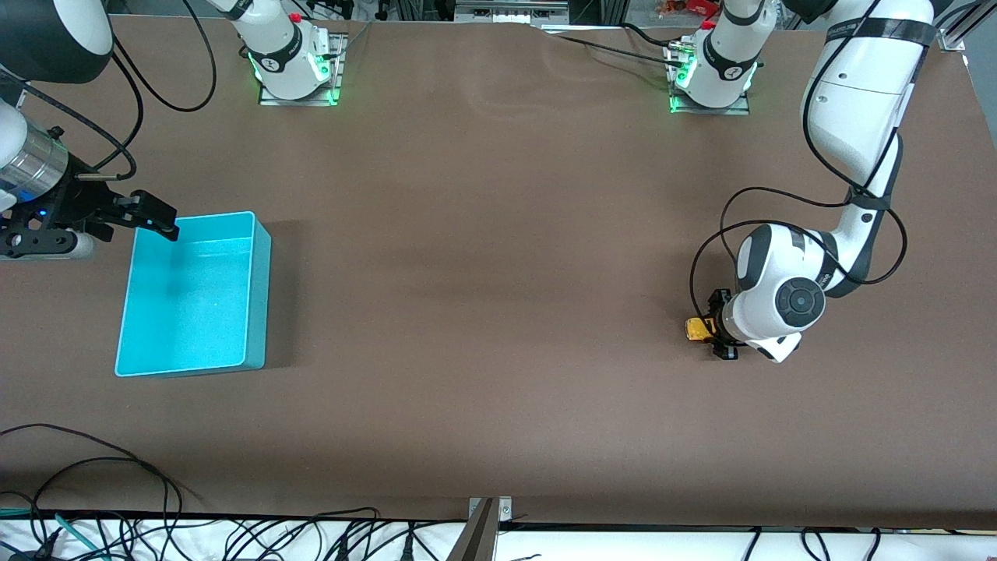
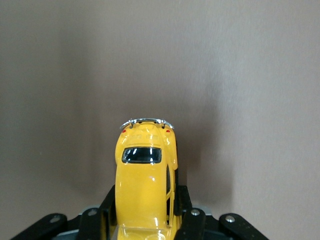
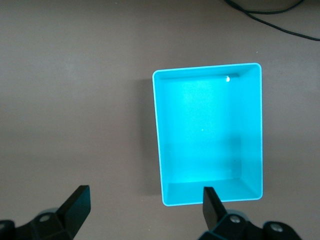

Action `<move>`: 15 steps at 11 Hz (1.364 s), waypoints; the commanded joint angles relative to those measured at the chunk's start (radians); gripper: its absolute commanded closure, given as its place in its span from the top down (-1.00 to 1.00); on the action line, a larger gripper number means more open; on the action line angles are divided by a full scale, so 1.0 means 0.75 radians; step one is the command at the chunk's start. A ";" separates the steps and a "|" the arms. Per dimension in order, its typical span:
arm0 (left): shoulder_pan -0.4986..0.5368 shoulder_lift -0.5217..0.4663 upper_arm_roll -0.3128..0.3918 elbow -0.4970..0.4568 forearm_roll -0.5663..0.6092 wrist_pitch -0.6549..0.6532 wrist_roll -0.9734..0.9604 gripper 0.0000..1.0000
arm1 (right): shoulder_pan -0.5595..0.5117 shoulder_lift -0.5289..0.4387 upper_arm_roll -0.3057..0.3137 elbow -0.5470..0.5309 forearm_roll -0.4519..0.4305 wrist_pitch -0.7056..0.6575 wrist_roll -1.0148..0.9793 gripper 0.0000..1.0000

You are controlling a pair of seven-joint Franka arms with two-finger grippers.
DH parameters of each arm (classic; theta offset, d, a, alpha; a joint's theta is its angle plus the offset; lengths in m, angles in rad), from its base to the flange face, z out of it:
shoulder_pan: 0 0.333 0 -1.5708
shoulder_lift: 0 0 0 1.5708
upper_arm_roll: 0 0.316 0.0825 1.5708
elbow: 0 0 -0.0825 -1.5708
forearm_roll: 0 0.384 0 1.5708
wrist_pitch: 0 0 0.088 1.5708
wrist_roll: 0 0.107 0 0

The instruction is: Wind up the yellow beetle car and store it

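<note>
**Inspector A:** Where was the yellow beetle car [image 2: 146,185] when you checked?

**Inspector B:** Toward the left arm's end of the table [image 1: 498,312], low on the brown surface. The left gripper [image 1: 718,331] was clamped on it, one finger [image 2: 107,212] pressed to each flank of the body. Whether the wheels touched the table could not be determined. In the left wrist view the roof, a dark window and a chrome bumper were visible, with the bumper end pointing away from the gripper.

**Inspector A:** And the right gripper [image 1: 148,218]?

**Inspector B:** Its fingers [image 3: 77,205] were spread wide with nothing between them. It was waiting in the air over the edge of the turquoise bin [image 1: 261,312], at the corner farthest from the front camera, toward the right arm's end of the table.

**Inspector A:** Condition of the bin?

**Inspector B:** Upright on the table, open top, rectangular. It stood well apart from the car, with most of the table's length between them.

**Inspector A:** Anything else on record?

**Inspector B:** Loose black cables [image 1: 93,483] lay along the table edge nearest the front camera, at the right arm's end.
</note>
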 commanded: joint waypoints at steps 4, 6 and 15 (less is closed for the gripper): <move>0.100 0.167 0.013 0.037 0.147 0.121 0.052 -1.00 | -0.001 0.002 0.001 0.021 0.001 -0.019 -0.011 1.00; 0.121 0.171 0.011 0.032 0.145 0.121 0.106 -1.00 | -0.001 0.002 0.001 0.021 0.001 -0.019 -0.011 1.00; 0.188 0.178 0.011 0.026 0.145 0.117 0.318 -1.00 | -0.001 0.002 0.001 0.021 0.001 -0.019 -0.011 1.00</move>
